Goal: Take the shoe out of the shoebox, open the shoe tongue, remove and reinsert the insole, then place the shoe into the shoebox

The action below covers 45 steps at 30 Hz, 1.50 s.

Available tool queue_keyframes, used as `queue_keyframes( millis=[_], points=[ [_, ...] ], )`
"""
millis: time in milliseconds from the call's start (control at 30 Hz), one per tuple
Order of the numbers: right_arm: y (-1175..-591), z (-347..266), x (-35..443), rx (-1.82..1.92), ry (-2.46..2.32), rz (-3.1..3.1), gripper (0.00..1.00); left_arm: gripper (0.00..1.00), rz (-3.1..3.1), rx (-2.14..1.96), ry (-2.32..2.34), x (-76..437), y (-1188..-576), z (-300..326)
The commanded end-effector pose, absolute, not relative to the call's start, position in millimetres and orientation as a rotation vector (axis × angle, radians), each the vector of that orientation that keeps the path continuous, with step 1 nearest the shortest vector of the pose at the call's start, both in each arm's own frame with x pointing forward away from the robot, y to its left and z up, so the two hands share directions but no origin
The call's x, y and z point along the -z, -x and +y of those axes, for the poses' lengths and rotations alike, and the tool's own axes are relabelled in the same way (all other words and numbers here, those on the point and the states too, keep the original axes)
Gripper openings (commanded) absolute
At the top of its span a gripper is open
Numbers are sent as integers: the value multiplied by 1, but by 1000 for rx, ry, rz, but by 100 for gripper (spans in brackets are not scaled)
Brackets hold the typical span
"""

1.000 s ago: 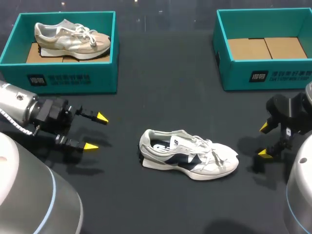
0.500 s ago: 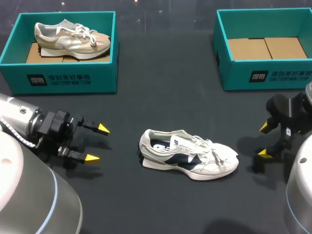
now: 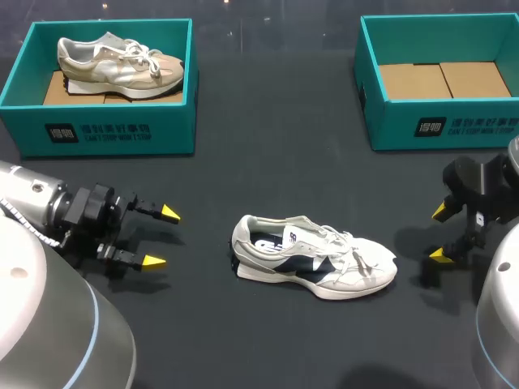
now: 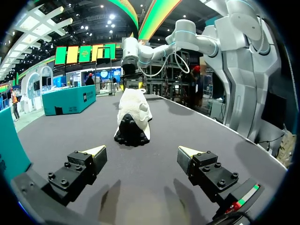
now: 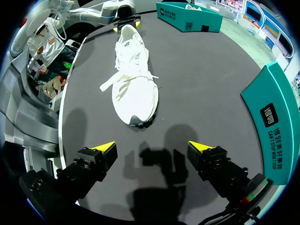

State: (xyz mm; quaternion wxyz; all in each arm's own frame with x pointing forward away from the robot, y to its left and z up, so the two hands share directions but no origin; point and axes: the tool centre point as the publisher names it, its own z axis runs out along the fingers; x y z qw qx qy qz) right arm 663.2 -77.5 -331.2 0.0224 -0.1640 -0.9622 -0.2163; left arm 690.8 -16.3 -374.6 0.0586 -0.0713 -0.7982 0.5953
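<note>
Finds the white-and-navy lace-up sneaker (image 3: 315, 263) out of its box, standing on its sole mid-way across the matte black tabletop (image 3: 276, 170), heel toward the left yellow-tipped two-finger gripper (image 3: 162, 237), toe toward the right yellow-tipped two-finger gripper (image 3: 439, 233). Leaves both ends open to approach that way, probably for steadying the heel from one side and working laces and tongue from the other.

Shows the left gripper (image 4: 140, 154) low over the table, near the heel but clear of it, jaws spread wide and gripping nothing; looks lined up straight on the sneaker (image 4: 132, 117) in the left wrist view. Shows the right gripper (image 5: 152, 149) low near the toe of the sneaker (image 5: 133, 84), apart from it, jaws likewise parted and empty.

Puts the open teal cardboard shoebox (image 3: 438, 130) at the far right, bare down to its brown floor, likely the return spot. Puts a second teal cardboard shoebox (image 3: 105, 134) at the far left, holding a beige-and-cream sneaker (image 3: 120, 65).

Suggests extraction done, tongue-opening next.
</note>
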Motion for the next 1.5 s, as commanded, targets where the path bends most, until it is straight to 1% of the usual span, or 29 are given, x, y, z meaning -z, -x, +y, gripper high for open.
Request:
queue_keyframes(
  millis=[33, 367, 700, 933, 1500],
  points=[
    [-662, -77, 332, 666, 510, -2983, 100, 100, -2435, -1809, 190, 379, -693, -28],
    [-662, -77, 332, 666, 510, -2983, 100, 100, -2512, -1790, 151, 381, -697, -55],
    [-662, -77, 332, 666, 510, -2983, 100, 100, -2512, -1790, 151, 381, -697, -55],
    [-662, -77, 332, 666, 510, -2983, 100, 100, -2452, -1807, 132, 398, -707, -76],
    [-662, -77, 332, 666, 510, -2983, 100, 100, -2376, -1790, 147, 406, -707, -112]
  ],
)
